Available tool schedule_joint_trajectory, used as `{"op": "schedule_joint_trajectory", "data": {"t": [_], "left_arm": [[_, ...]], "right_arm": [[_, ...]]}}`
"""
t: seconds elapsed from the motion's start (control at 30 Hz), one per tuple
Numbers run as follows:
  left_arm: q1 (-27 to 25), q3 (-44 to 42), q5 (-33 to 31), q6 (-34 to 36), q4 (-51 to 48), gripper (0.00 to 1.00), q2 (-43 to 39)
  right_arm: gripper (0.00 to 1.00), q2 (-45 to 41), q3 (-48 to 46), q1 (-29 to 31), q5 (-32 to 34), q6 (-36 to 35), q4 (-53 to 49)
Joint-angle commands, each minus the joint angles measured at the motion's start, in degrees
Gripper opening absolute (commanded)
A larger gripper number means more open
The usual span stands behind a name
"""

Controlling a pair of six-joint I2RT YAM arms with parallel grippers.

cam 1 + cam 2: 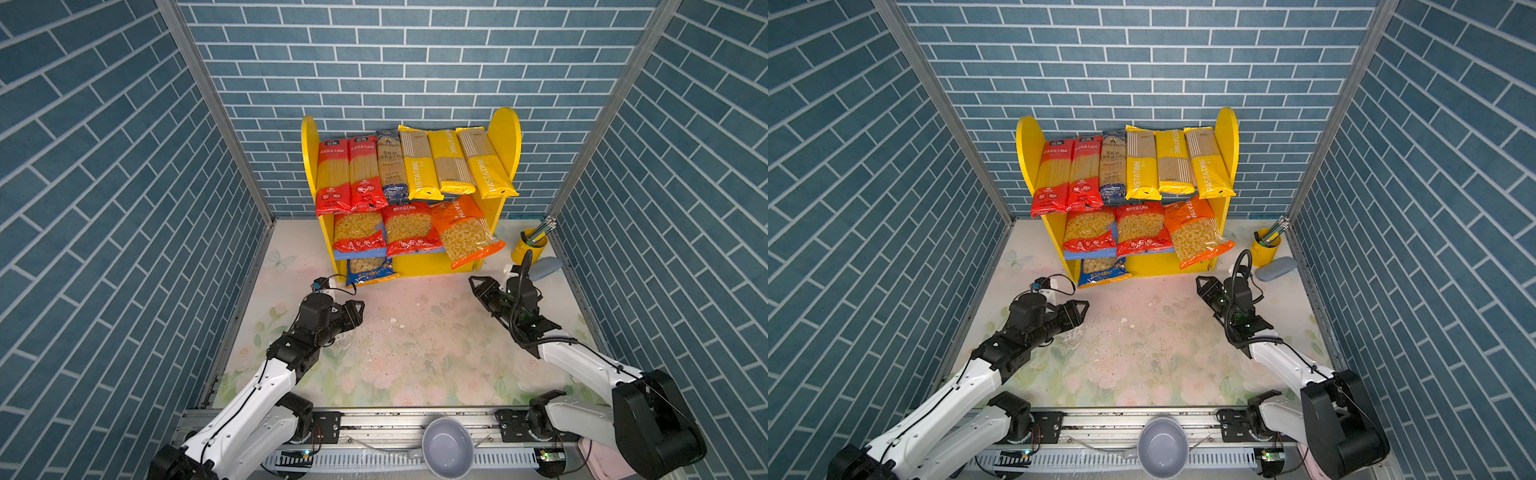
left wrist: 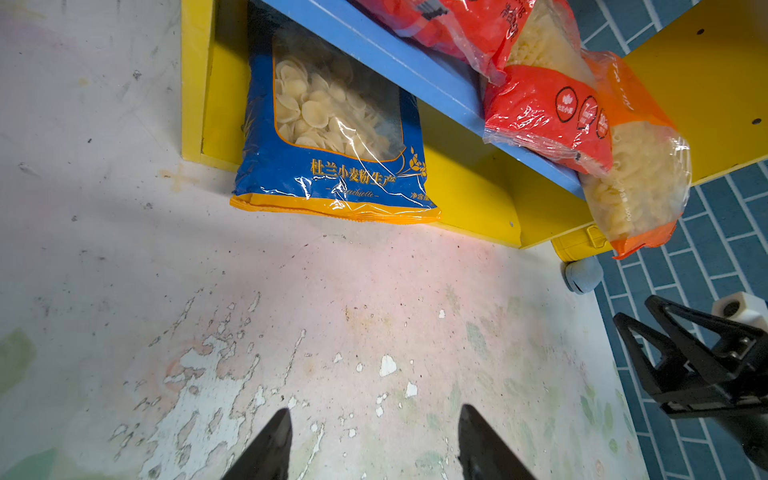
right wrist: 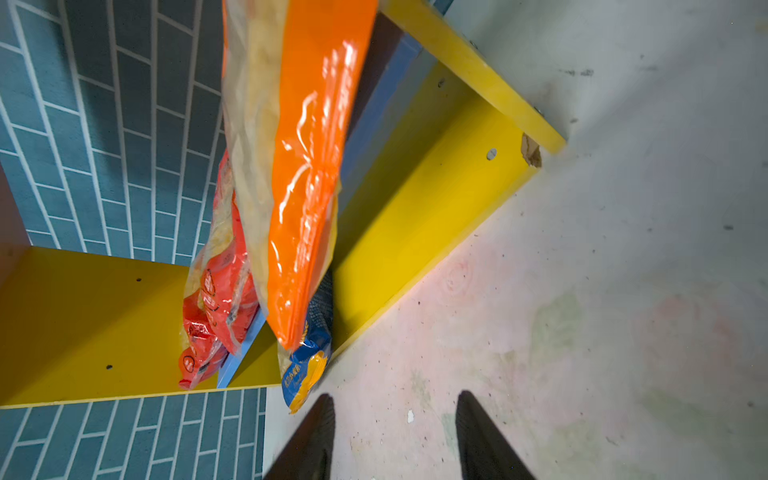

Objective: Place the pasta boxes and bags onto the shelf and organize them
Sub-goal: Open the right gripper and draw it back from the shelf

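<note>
While every pasta pack sits on or against the shelf, both grippers hang over the worn floral tabletop with nothing in them. The left gripper has its jaws parted around bare table, released. Directly ahead of it, well apart, the blue-orange orecchiette bag leans under the blue lower board, its bottom seam resting on the table in front of the yellow base strip. Ahead and to its right, a red short-pasta bag and the orange macaroni bag overhang the board's edge.

The right gripper is likewise spread and empty. Just ahead of it the orange macaroni bag hangs down past the lower board, its bottom tip near the shelf's right end, well apart from the blue-orange bag. In both top views this gripper points toward the shelf's right foot, with a yellow pen cup and a grey-blue case just behind and to its right.

Farther ahead of both grippers, on the upper level, stand two red spaghetti packs, one dark-blue spaghetti pack and three yellow Pastatime packs, side by side. A second red short-pasta bag lies at the lower board's left end.
</note>
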Motion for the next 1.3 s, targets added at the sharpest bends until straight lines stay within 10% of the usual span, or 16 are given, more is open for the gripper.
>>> {"op": "schedule_joint_trajectory", "data": {"t": [0.0, 0.93, 1.07, 1.27], "left_arm": [[-0.5, -0.7, -0.1, 0.0, 0.9, 0.64, -0.5], [-1.3, -1.1, -0.8, -0.5, 1.4, 0.64, 0.4], [-1.2, 0.2, -2.2, 1.3, -1.9, 0.64, -1.6], [-1.2, 5.1, -6.5, 7.0, -8.7, 0.68, -2.7]], "right_arm": [[0.48, 1.2, 5.5, -0.8, -2.7, -3.6, 0.5], [0.07, 26.5, 20.8, 2.9, 1.3, 6.4, 21.5], [0.11, 26.4, 17.0, 2.9, 1.3, 8.0, 24.2], [0.43, 20.1, 15.7, 2.6, -4.0, 3.6, 15.1]]}}
